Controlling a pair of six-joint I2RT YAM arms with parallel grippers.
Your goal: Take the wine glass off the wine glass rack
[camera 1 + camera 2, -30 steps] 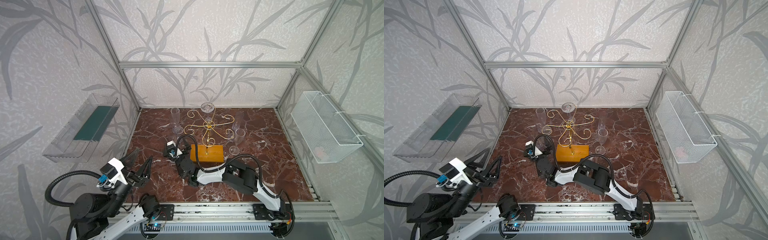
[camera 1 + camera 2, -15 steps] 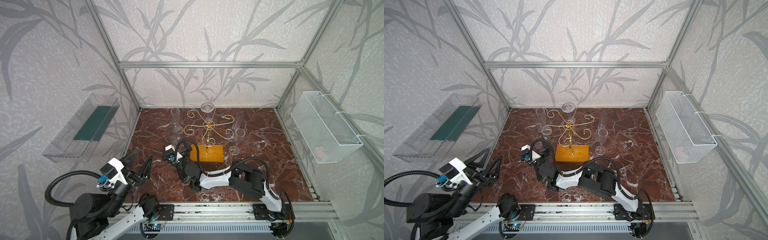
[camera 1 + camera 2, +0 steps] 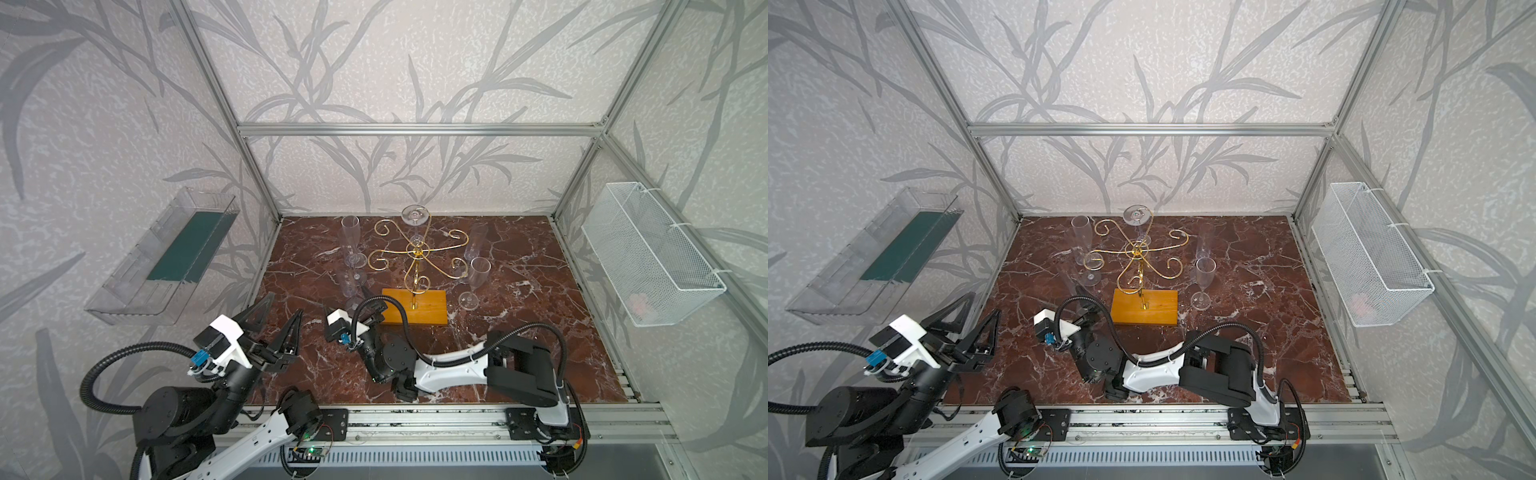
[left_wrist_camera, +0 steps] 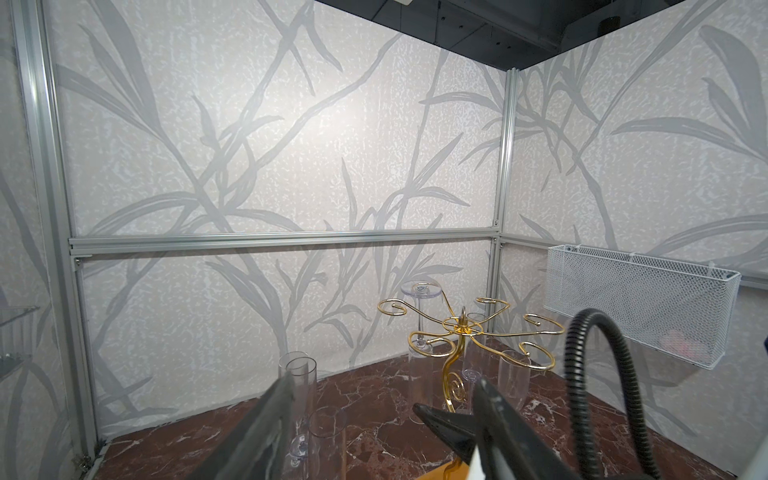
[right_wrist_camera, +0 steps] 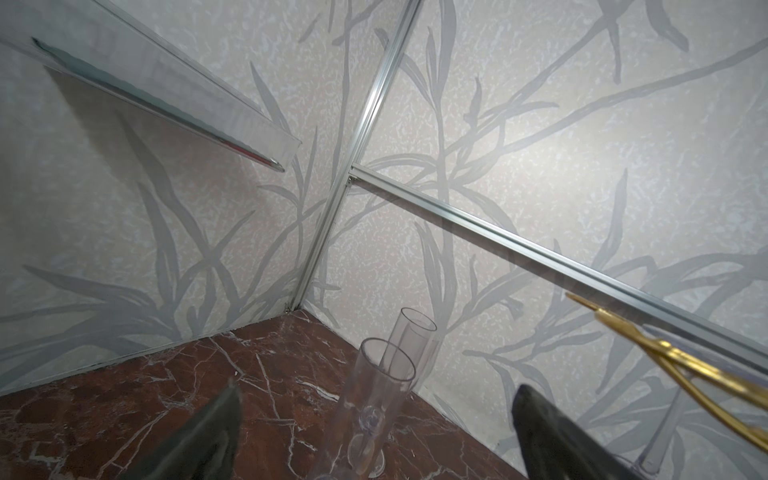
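Note:
The wine glass rack (image 3: 417, 250) is a gold wire stand with curled arms on an orange wooden base (image 3: 415, 306), mid-floor in both top views. One clear wine glass (image 3: 414, 215) hangs upside down from its rear arm, also seen in the left wrist view as the wine glass (image 4: 421, 291). My right gripper (image 3: 371, 300) is low by the base's left end, open wide; a standing flute (image 5: 376, 399) lies between its fingers, untouched. My left gripper (image 3: 282, 316) hovers open and empty at the front left, facing the rack (image 4: 461, 332).
Several clear flutes stand on the marble floor around the rack, such as a flute (image 3: 351, 237) and a flute (image 3: 478, 276). A clear tray (image 3: 166, 257) hangs on the left wall, a white mesh basket (image 3: 648, 249) on the right wall.
My right arm has drawn its wrist back toward the front, away from the rack's base, jaws still wide. The left arm has hardly moved.

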